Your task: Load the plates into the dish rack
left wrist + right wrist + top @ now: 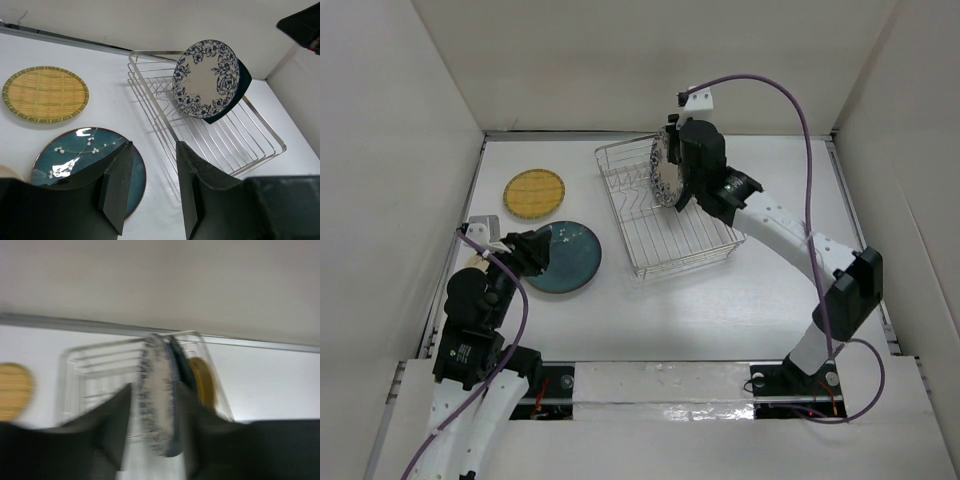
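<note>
The white plate with a blue floral rim [665, 170] stands upright in the silver wire dish rack [670, 240], with a dark teal plate [242, 82] right behind it. In the blurred right wrist view a yellow-brown plate [202, 382] stands further back in the rack. My right gripper [678, 190] is over the floral plate [157, 400], jaws clear of it. The left wrist view shows nothing gripping the plate [207, 77]. My left gripper [155, 144] is open and empty over the left edge of the round dark teal plate [65, 155], which lies flat on the table.
A yellow-brown woven-look plate [534, 193] lies flat at the back left of the table. A small cream plate [475, 262] peeks out beside the left arm. White walls enclose the table on three sides.
</note>
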Controlling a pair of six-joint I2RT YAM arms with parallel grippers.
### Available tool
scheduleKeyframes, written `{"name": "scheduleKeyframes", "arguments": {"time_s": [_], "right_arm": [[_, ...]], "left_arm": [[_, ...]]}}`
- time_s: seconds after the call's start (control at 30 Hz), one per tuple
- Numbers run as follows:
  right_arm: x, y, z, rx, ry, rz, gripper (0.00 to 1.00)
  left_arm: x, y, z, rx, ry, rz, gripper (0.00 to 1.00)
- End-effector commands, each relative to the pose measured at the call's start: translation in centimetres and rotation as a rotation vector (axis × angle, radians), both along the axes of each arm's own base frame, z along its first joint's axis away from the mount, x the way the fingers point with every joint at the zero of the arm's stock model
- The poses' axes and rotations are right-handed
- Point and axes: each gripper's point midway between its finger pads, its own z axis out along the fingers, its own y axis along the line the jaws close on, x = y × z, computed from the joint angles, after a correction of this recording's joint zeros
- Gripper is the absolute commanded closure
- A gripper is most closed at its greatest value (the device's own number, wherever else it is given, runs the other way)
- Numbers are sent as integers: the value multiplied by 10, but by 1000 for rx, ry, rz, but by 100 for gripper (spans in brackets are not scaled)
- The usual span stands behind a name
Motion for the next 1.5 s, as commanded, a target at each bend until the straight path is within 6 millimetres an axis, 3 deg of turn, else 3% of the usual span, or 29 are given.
{"name": "scheduleKeyframes", "arguments": {"time_s": [0.0,0.03,0.07,0.13,0.17,0.23,0.33,0.37,0.43,0.5,0.53,0.57,0.67,0.7,0.73,0.8,0.83,0.87,0.97,1.0,1.3,1.43,1.47], "right_arm": [[-41,59,30,161,-47,221,78],[-63,92,17,184,-19,346,93],[-77,111,6,242,20,404,100],[-112,157,-17,304,81,547,100],[-124,169,-43,343,147,563,100],[-147,196,-70,384,207,599,100],[-167,210,-102,442,277,553,100],[-184,220,-111,475,307,557,100],[-195,220,-129,505,325,508,100],[-216,226,-152,566,382,477,93],[-218,225,-159,588,393,444,86],[-222,227,-168,642,424,414,70],[-231,227,-211,712,513,320,41],[-232,228,-221,731,533,302,39],[-232,230,-239,728,559,277,39],[-238,240,-253,763,611,255,38],[-238,239,-277,720,640,217,38],[-236,248,-275,761,654,194,38],[-231,246,-303,760,671,102,39],[-227,252,-299,777,666,85,39],[-222,260,-340,886,716,-70,43],[-211,256,-355,912,724,-152,50],[-210,257,-355,935,722,-170,60]], "left_arm": [[-2,1,15,-18,-56,2,64],[-3,1,16,-18,-59,2,68],[-4,2,16,-21,-62,5,78],[-6,3,19,-25,-77,11,88],[-7,4,20,-27,-80,14,96],[-9,4,23,-34,-89,14,100],[-11,10,26,-41,-100,44,100],[-13,11,27,-43,-108,47,100],[-17,12,31,-49,-128,42,100],[-20,12,34,-54,-143,42,100],[-22,13,37,-57,-155,42,99],[-23,13,38,-59,-162,40,92],[-25,13,40,-62,-171,40,82],[-25,13,40,-61,-169,40,81],[-26,14,41,-64,-172,40,81],[-28,14,42,-67,-178,39,77],[-30,14,43,-69,-187,40,77],[-31,15,44,-70,-191,40,76],[-35,14,47,-73,-209,31,76],[-35,14,47,-72,-211,28,76],[-39,14,49,-72,-225,26,76],[-42,18,52,-79,-239,40,75],[-42,19,52,-78,-240,46,75]]}}
